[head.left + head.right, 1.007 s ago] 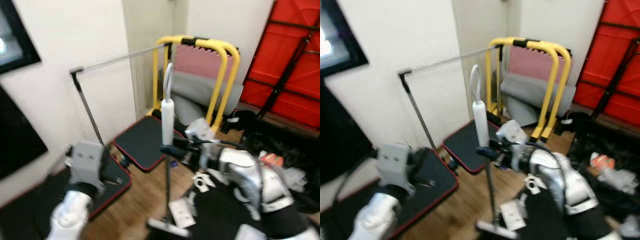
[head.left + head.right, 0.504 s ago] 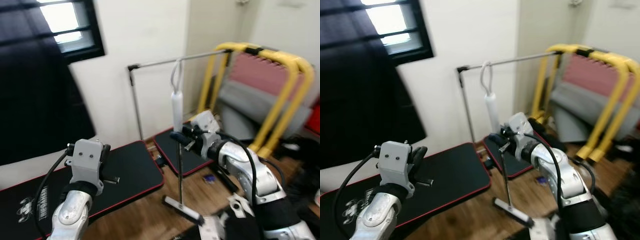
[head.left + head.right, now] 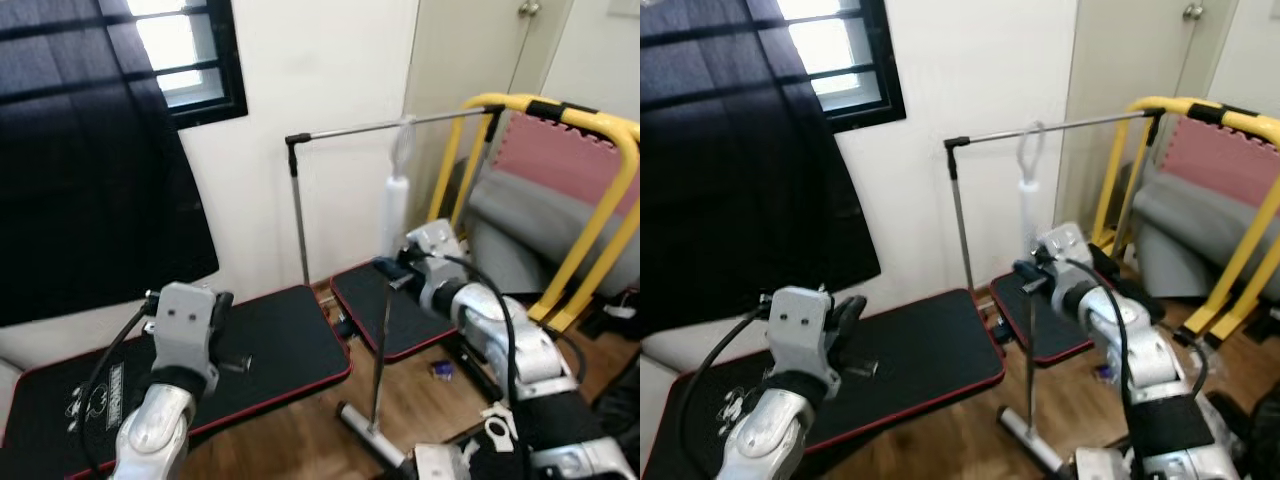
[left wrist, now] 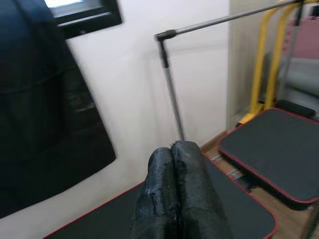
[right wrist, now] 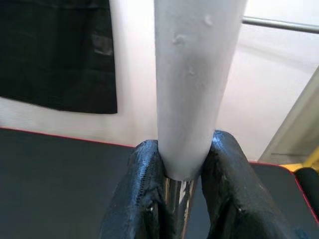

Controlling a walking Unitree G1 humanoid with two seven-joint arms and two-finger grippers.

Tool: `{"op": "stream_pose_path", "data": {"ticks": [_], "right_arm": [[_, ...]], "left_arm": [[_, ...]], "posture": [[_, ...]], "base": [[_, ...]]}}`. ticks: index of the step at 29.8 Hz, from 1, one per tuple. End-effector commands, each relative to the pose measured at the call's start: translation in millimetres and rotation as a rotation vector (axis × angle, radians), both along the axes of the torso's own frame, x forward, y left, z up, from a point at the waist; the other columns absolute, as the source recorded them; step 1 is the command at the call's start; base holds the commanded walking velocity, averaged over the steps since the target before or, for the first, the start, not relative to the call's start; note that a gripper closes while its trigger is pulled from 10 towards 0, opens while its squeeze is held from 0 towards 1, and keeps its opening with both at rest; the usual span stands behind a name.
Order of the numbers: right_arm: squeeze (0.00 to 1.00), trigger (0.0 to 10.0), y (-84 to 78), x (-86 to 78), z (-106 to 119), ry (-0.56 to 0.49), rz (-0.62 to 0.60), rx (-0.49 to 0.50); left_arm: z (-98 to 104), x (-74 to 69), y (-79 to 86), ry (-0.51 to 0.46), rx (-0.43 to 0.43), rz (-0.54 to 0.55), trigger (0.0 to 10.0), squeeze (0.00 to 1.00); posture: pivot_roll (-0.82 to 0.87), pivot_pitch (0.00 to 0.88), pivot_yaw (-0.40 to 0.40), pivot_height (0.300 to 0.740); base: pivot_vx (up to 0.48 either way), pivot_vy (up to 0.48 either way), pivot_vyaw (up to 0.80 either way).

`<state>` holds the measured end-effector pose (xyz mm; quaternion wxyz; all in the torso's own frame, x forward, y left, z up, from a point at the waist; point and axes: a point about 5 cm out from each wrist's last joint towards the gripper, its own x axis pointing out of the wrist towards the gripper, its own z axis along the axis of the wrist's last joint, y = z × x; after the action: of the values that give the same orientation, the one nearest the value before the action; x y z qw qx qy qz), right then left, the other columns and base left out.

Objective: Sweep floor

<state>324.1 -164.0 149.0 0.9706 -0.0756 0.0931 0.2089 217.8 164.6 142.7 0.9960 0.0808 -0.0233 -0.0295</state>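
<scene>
the right gripper (image 5: 182,199) is clenched on the broom (image 3: 384,330), upright with its head on the wood floor (image 3: 300,445) beside black mats (image 3: 270,350). the left gripper (image 4: 175,164) is pressed closed, holding nothing. white wall (image 3: 320,80), dark curtain (image 3: 90,190), yellow frame (image 3: 600,200).

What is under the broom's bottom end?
Wooden floor lies under the broom head, beside two black mats. The right gripper holds the pole upright. Dust under the head is covered, so I cannot tell.

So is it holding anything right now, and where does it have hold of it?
Yes. The right gripper is shut on the broom, clamped on the lower end of its white handle grip. The left gripper holds nothing.
</scene>
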Motion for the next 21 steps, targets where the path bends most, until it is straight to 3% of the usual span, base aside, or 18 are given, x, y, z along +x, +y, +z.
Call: {"op": "stream_pose_path", "data": {"ticks": [1, 13, 21], "right_arm": [[0.0, 10.0, 0.5, 5.1, 16, -0.087, -0.013, -0.014], [0.0, 10.0, 4.0, 7.8, 9, -0.055, -0.036, -0.036], [0.0, 10.0, 23.1, 3.1, 2, 0.005, 0.081, -0.026]], "left_arm": [[-2, 0.4, 0.1, 0.007, 0.004, -0.003, 10.0, 0.0], [-2, 0.1, -1.4, 0.002, 0.002, -0.008, 10.0, 0.0], [-1, -3.3, -10.6, 0.01, -0.008, -0.049, 10.0, 0.0]], "posture": [[-0.09, 0.0, -0.012, 0.74], [-0.09, 0.0, -0.015, 0.74], [-0.08, 0.008, -0.013, 0.74]], "base": [[0.244, 0.0, 0.0], [0.245, 0.0, 0.0], [0.0, 0.0, 0.0]]}}
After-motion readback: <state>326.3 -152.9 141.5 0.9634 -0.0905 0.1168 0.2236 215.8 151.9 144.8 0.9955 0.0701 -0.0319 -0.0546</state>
